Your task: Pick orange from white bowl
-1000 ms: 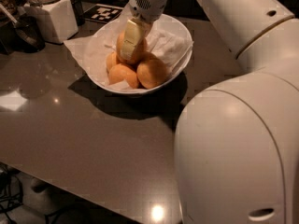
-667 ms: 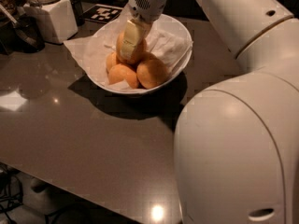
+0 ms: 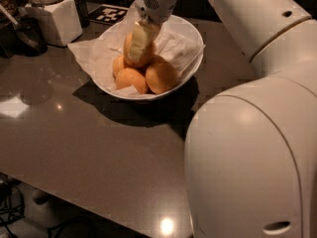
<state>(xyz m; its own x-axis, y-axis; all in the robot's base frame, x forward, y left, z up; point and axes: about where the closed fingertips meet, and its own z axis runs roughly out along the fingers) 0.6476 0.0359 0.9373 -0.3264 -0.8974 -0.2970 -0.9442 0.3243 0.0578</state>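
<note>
The white bowl, lined with crumpled white paper, sits on the grey table at the upper middle. It holds several oranges. My gripper reaches down into the bowl from above, and its pale fingers clasp the top orange. That orange sits slightly above the others. Three more oranges lie below it at the front of the bowl.
A boxy white canister with a stacked lid stands at the back left, with a dark object beside it. A black-and-white tag lies behind the bowl. My large white arm fills the right side. The table's front edge runs along the lower left.
The gripper has closed on the top orange in the bowl. The other oranges and the bowl have not moved.
</note>
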